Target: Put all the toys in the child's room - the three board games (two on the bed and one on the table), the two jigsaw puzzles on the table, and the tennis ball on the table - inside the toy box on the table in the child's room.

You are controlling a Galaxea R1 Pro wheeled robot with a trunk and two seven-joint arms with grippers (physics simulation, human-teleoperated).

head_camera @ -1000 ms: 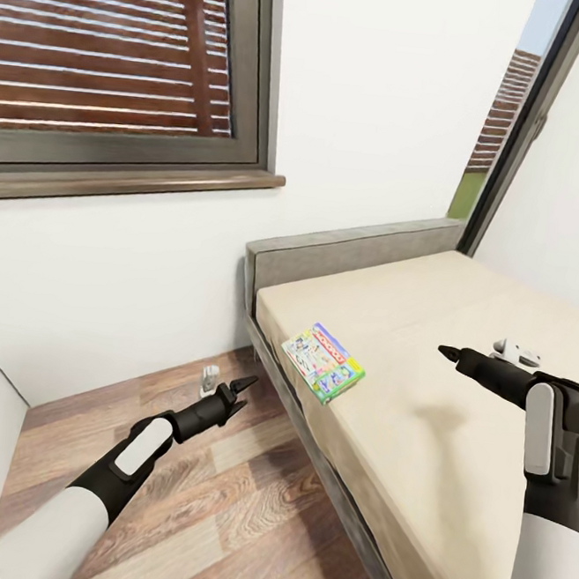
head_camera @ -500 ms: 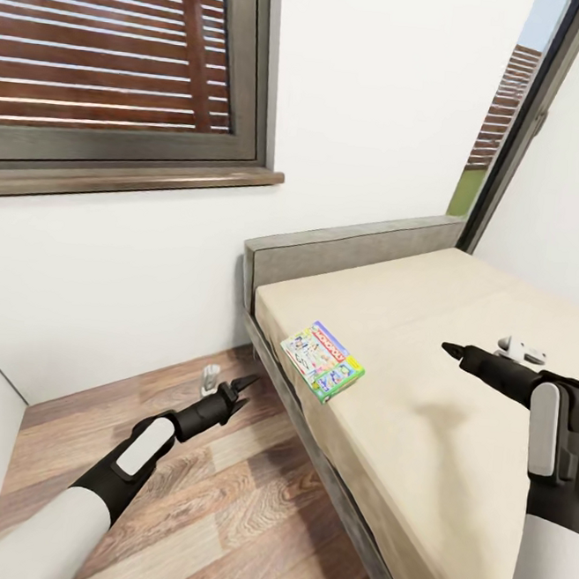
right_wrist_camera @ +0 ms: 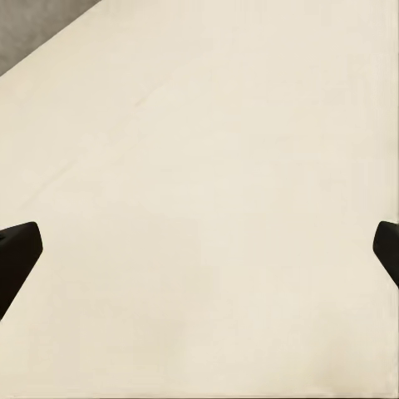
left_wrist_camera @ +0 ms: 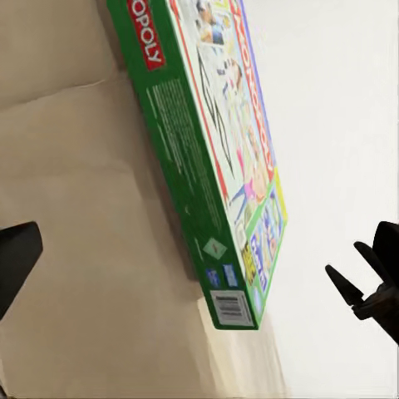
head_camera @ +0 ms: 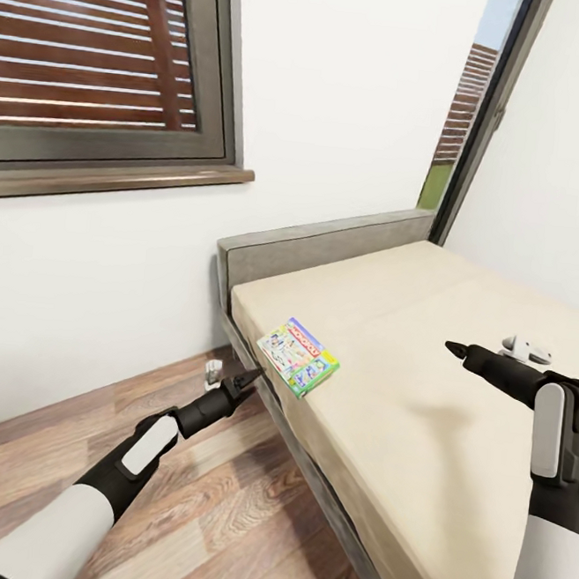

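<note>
One of the board games, the green-edged Monopoly box (head_camera: 298, 356), lies flat on the bed (head_camera: 418, 426) near its left edge, below the grey headboard (head_camera: 329, 245). My left gripper (head_camera: 249, 379) hovers over the floor just left of the bed edge, open and empty, a short way from the box. In the left wrist view the box (left_wrist_camera: 212, 158) is close ahead, seen edge-on between the spread fingers (left_wrist_camera: 18, 256). My right gripper (head_camera: 453, 347) hangs open over the mattress to the right of the box, and in its wrist view the gripper (right_wrist_camera: 199, 249) has bare mattress beneath it.
A white wall with a shuttered window (head_camera: 100, 50) and wooden sill stands behind. Wood floor (head_camera: 216, 504) runs left of the bed. A small pale part of my left wrist shows against the floor by the wall. A tall glazed opening (head_camera: 471, 103) stands in the far corner.
The camera has swung right, sliding the whole scene left. My left gripper now stands closer to the Monopoly box. The right gripper keeps its pose.
</note>
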